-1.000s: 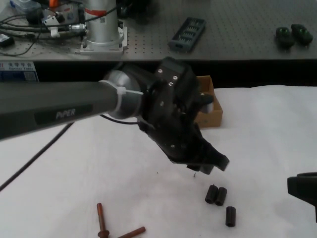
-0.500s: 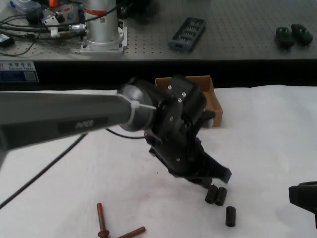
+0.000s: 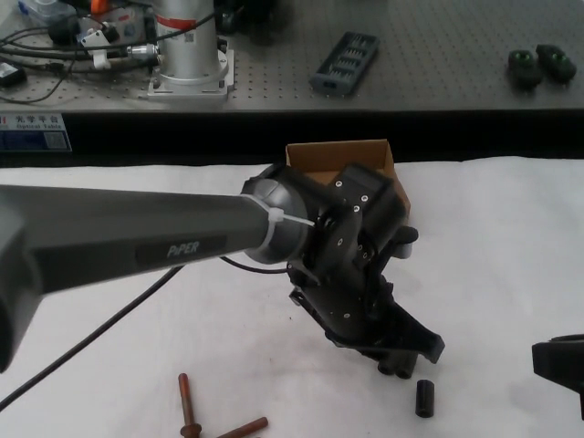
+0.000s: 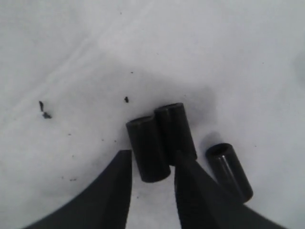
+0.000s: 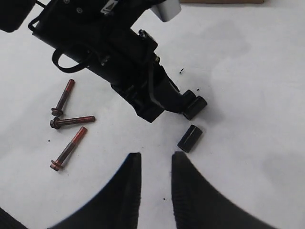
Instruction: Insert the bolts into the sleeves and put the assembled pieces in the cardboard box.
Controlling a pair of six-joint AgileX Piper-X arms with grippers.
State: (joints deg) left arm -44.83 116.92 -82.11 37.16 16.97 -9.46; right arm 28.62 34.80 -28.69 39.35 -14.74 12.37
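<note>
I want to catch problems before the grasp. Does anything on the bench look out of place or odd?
One sleeve lies against a second sleeve, so the open left jaws straddling the first may catch both. Dark specks dot the cloth. Nothing looks damaged.

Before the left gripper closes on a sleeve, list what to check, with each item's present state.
1. Left gripper open: ok.
2. Target sleeve between its fingers: ok.
3. Target free of neighbour sleeve: not ok, they touch.
4. Third sleeve apart from the pair: ok.
5. Right gripper open and empty: ok.
6. Left fingers low enough to grip: cannot tell.
</note>
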